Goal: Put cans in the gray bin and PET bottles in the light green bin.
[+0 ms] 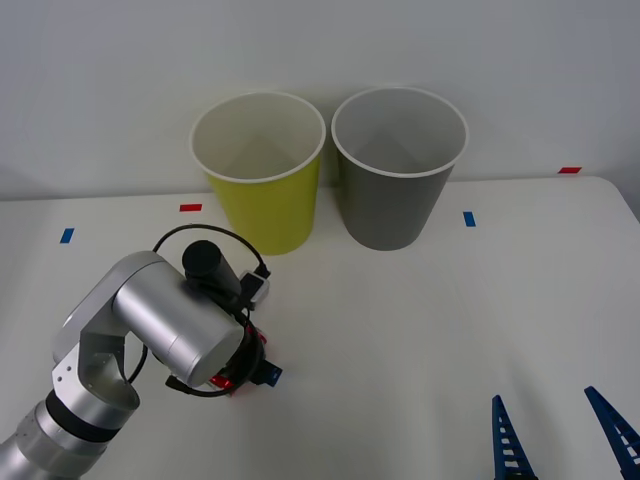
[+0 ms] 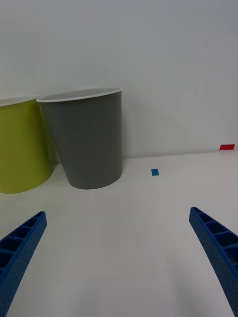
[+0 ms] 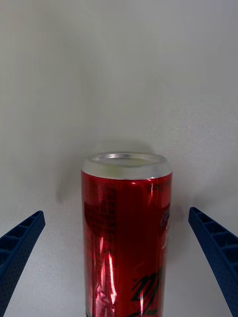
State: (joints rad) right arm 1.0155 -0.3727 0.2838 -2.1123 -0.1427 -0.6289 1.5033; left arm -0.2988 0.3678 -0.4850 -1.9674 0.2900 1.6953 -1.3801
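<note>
Hovering over the near-left part of the white table (image 1: 400,330), the left gripper (image 3: 119,257) has its blue fingers (image 3: 20,242) spread wide with the red can (image 3: 126,233) lying between them, not squeezed. Right gripper (image 1: 560,440) sits at the near right, also spread, nothing in it. Light green bin (image 1: 265,175) and gray bin (image 1: 395,170) stand side by side at the back.

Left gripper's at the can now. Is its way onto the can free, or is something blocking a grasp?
Probably yes. In the left wrist view the red can lies between the open left gripper fingers, neither touching it, with nothing between them. In the front view the arm hides most of it.
</note>
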